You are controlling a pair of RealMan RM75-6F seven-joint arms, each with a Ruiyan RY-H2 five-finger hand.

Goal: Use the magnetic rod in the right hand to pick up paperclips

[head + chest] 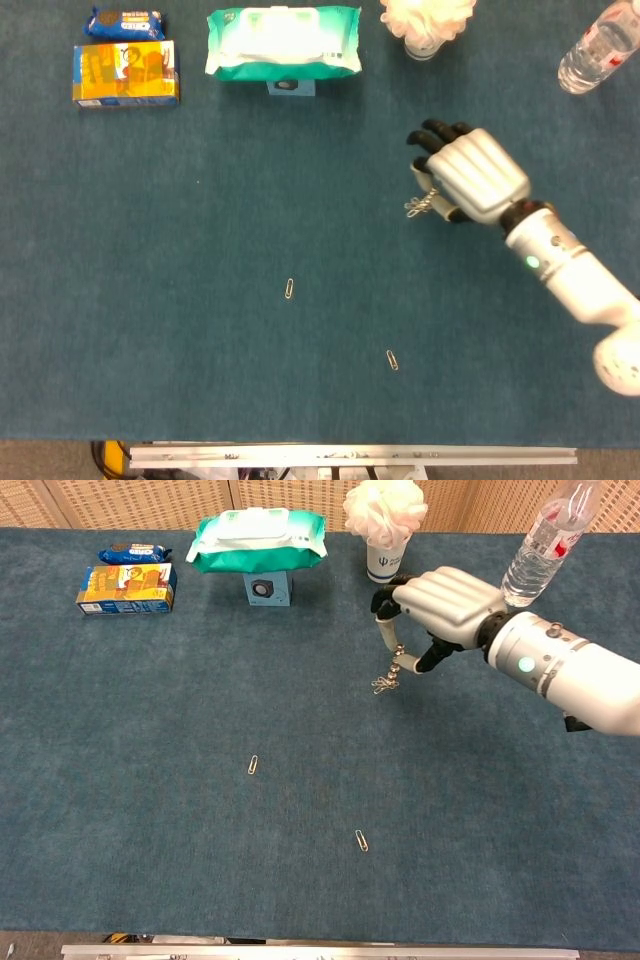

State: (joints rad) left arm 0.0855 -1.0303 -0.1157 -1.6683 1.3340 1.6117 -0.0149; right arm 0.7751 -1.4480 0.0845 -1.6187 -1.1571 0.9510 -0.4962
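My right hand [468, 175] [443, 602] grips a pale magnetic rod [388, 642] that points downward. A small bunch of paperclips [384, 685] [416, 207] hangs from the rod's lower tip, lifted off the blue cloth. Two single paperclips lie flat on the cloth: one [289, 289] [253, 764] near the middle, the other [392, 360] [361, 841] closer to the front edge. Both are well to the left of and below the hand. My left hand shows in neither view.
At the back stand a green wipes pack [283, 40], a small blue box [268, 588] under it, an orange snack box [125, 73], a blue biscuit packet [124, 20], a cup with a white puff [386, 525] and a water bottle [542, 542].
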